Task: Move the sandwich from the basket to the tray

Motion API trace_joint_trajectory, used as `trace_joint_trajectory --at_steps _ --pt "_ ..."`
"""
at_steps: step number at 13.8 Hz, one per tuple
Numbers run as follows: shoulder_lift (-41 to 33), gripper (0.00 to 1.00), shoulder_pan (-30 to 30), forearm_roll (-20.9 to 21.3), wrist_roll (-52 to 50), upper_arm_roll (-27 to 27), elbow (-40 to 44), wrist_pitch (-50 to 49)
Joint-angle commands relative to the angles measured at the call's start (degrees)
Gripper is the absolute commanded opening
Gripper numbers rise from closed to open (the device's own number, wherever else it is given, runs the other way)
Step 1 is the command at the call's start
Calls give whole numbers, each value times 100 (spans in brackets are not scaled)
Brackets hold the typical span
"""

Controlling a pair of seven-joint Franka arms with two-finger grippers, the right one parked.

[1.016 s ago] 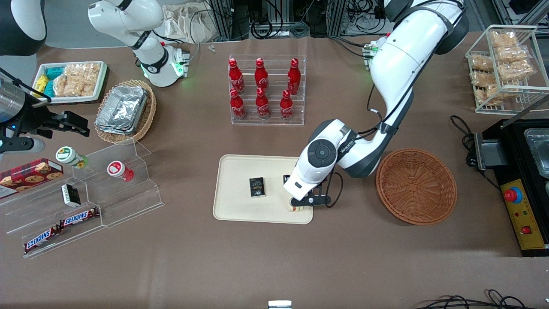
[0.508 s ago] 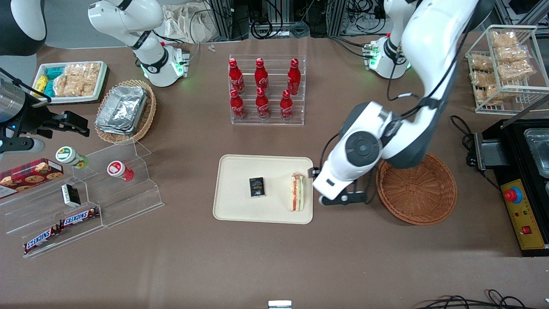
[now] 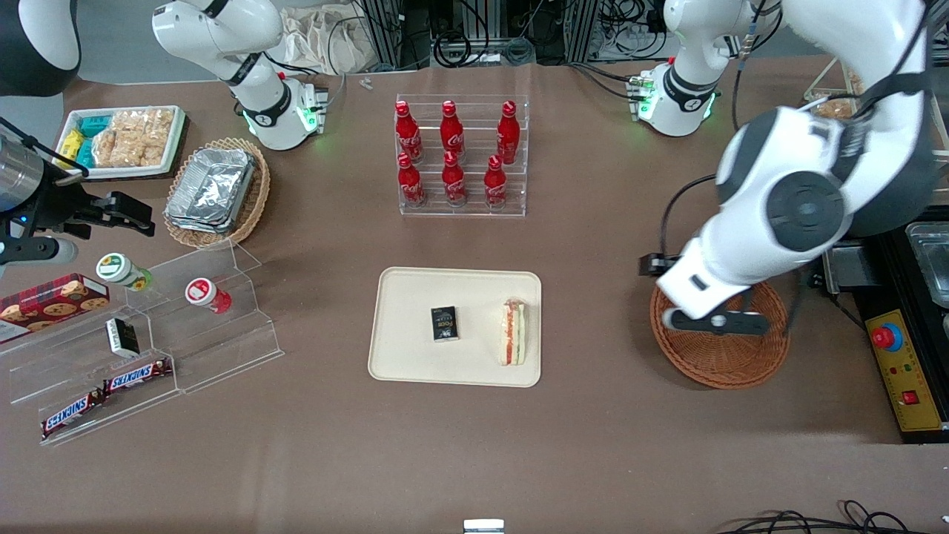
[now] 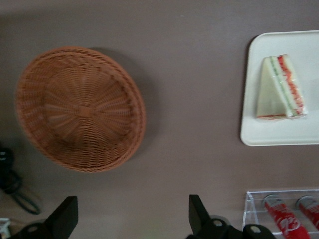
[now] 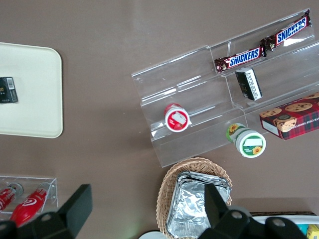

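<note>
1. The gripper (image 3: 715,320) hangs above the basket (image 3: 730,356), fingers spread wide with nothing between them, and the basket bowl below holds nothing.
2. Between basket and tray (image 3: 415,356) runs a bare strip of brown table (image 3: 593,415): open passage there.
3. On the tray, the sandwich (image 3: 513,332) lies along the edge toward the basket, and a small black box (image 3: 444,323) sits mid-tray, leaving open tray surface around them.
4. Farther from the front camera, the acrylic rack of red bottles (image 3: 460,156) stands tall, an obstacle above the tray's edge.
</note>
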Motion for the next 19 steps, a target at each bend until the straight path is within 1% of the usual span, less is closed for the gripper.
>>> trace_joint_trajectory --at_steps 1,3,5,7,10,11,14,17,19 --pt "-435 100 385 -24 313 -32 -169 -193" --pt "-489 100 508 89 313 -23 -160 -290" --pt "-497 100 509 405 278 -23 -177 -308" --pt "-585 100 666 407 330 21 -177 -492" --pt "-594 100 807 398 339 30 -169 -440" --pt "-603 100 964 380 391 21 -169 -440" --pt "-682 100 1246 301 839 21 -221 -343" --pt "-892 100 1247 284 972 47 -493 -203" --pt "-1059 100 1073 231 972 353 -748 -36"
